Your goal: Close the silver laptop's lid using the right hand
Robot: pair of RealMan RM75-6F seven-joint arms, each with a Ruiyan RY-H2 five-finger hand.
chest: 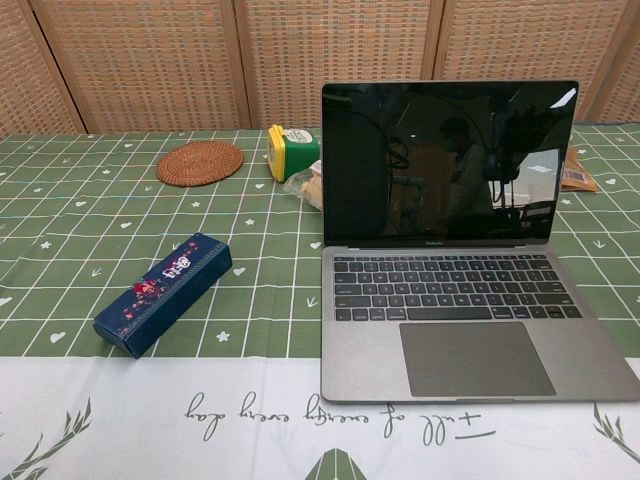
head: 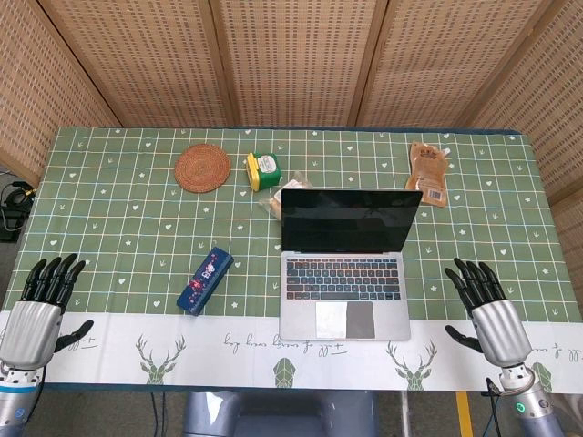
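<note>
A: Silver laptop sits open near the front edge of the table, right of centre, screen dark, lid upright. What's around it?

B: Behind the lid, touching or nearly so, a pale wrapped packet; can't read what it is, mostly hidden. Just behind that, a yellow-green container. Woven round coaster further left. Brown snack pouch at back right. Dark blue box lies angled, left of the laptop, apart from it.

A: Hands?

B: Right hand at the front right edge, fingers extended and slightly apart, holding nothing, clear of the laptop. Left hand at the front left edge, same posture. Neither shows in the chest view.

A: Surface, room?

B: Green grid-pattern cloth with a white front border; woven cane panels behind.
</note>
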